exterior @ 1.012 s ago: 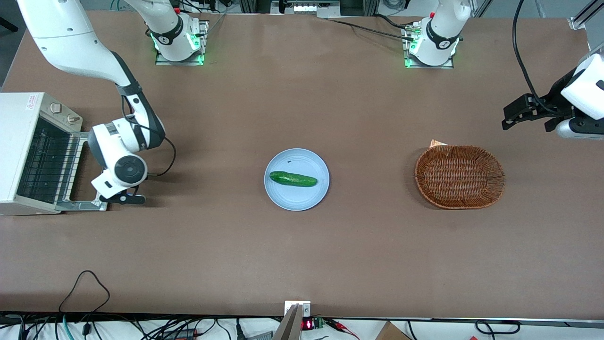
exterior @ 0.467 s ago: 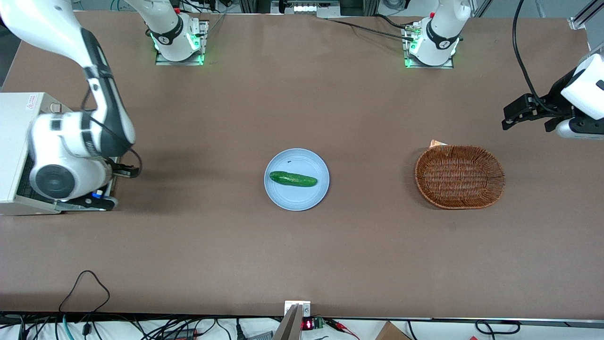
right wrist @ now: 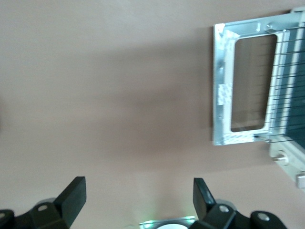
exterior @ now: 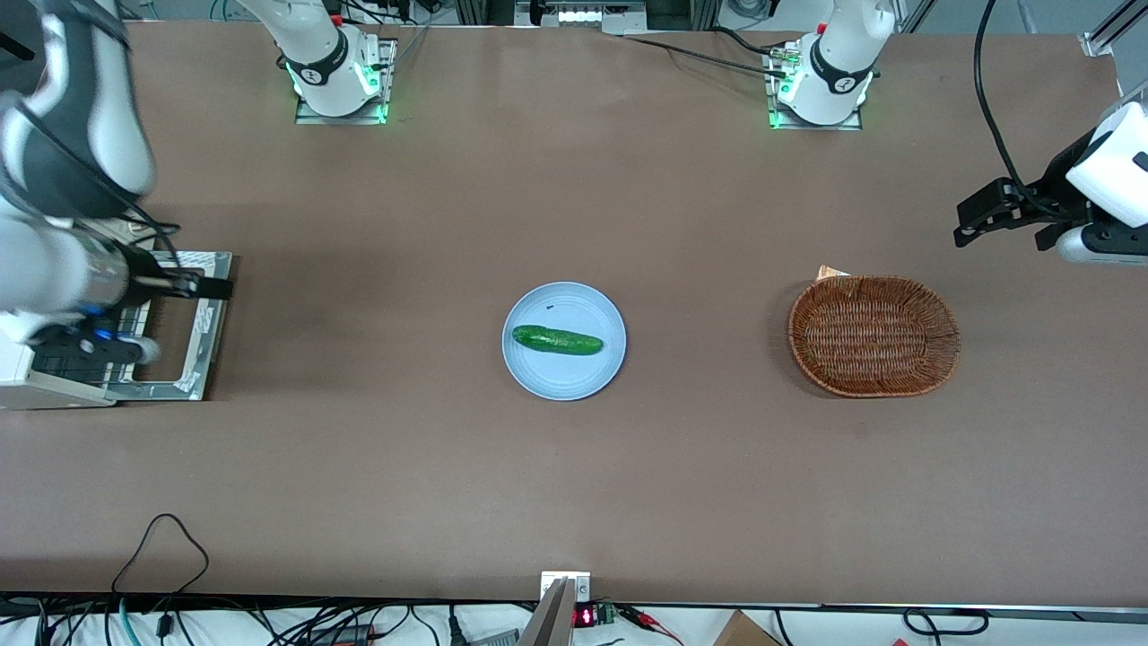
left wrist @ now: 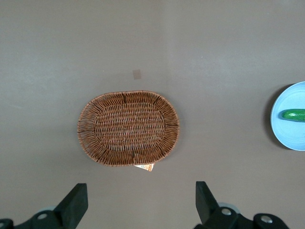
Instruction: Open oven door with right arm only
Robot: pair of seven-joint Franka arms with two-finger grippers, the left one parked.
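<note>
The oven door (exterior: 204, 325) lies folded down flat on the table in front of the oven (exterior: 45, 393), silver frame up, the table showing through its glass. My right arm (exterior: 54, 269) hangs high over the oven and hides most of it. Its gripper (exterior: 184, 316) is above the door, open and empty, touching nothing. In the right wrist view the gripper (right wrist: 139, 195) has both fingers spread wide over bare table, with the oven door (right wrist: 221, 95), the wire rack (right wrist: 290, 86) and a knob (right wrist: 281, 157) off to one side.
A blue plate (exterior: 574, 381) with a cucumber (exterior: 557, 340) sits mid-table. A wicker basket (exterior: 874, 335) stands toward the parked arm's end; it also shows in the left wrist view (left wrist: 128, 128). Two arm bases (exterior: 336, 76) (exterior: 821, 85) are farthest from the camera.
My right arm has risen and swung from beside the door's outer edge to above the oven. The door, covered half a second ago, now shows lying flat. The gripper holds nothing.
</note>
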